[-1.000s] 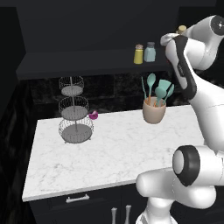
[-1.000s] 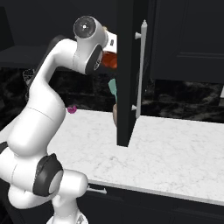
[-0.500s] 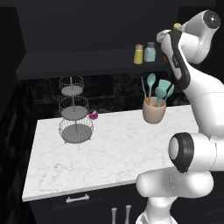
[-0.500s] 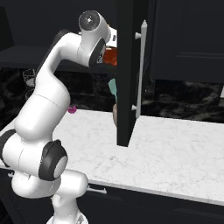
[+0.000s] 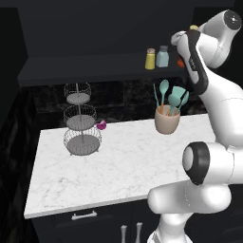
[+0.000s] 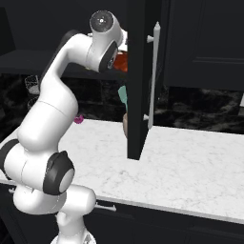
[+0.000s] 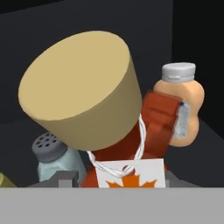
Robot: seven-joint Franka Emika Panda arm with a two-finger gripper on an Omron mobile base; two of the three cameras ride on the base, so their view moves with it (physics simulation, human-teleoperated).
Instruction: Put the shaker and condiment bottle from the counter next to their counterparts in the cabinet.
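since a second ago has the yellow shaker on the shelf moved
No. In the left base view the yellow shaker stands beside the blue-grey shaker on the shelf, just as it did before.

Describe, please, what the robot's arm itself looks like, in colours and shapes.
The arm is built of glossy white, rounded tubular links with bulbous elbows. Its joints carry dark grey to black round caps and bands, one with a pale centre. No cables show.

Black marbled backsplash [image 5: 118,97] — dark drawers [image 5: 85,223], open dark door [image 6: 140,76] — dim kitchen.
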